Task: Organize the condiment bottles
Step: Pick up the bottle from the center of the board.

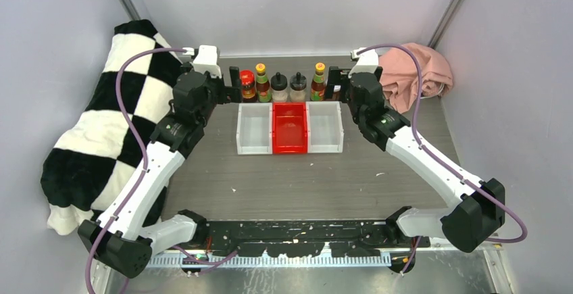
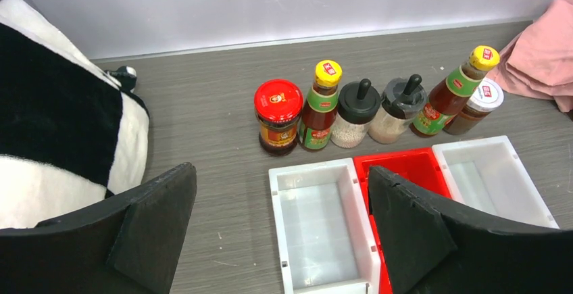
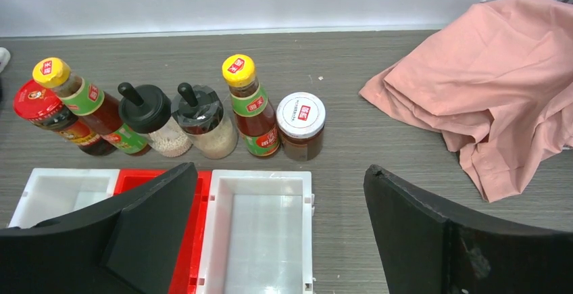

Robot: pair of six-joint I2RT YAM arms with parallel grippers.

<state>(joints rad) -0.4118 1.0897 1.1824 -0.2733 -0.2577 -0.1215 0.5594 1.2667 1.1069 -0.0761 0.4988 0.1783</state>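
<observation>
The condiment bottles stand in a row at the back of the table. From the left they are a red-lidded dark jar (image 1: 248, 84) (image 2: 278, 117), a yellow-capped sauce bottle (image 2: 320, 108), two black-lidded shakers (image 2: 356, 113) (image 2: 400, 108), a second yellow-capped bottle (image 2: 454, 91) (image 3: 251, 108) and a white-lidded dark jar (image 3: 301, 125). My left gripper (image 1: 233, 84) (image 2: 278, 170) is open and empty, just left of the row. My right gripper (image 1: 336, 84) (image 3: 280, 169) is open and empty, at the row's right end.
Three bins sit side by side in front of the row: a white one (image 1: 254, 147), a red one (image 1: 290, 149) and a white one (image 1: 326, 147), all with nothing in them. A checkered blanket (image 1: 101, 132) lies at the left, a pink cloth (image 1: 415, 71) at the back right.
</observation>
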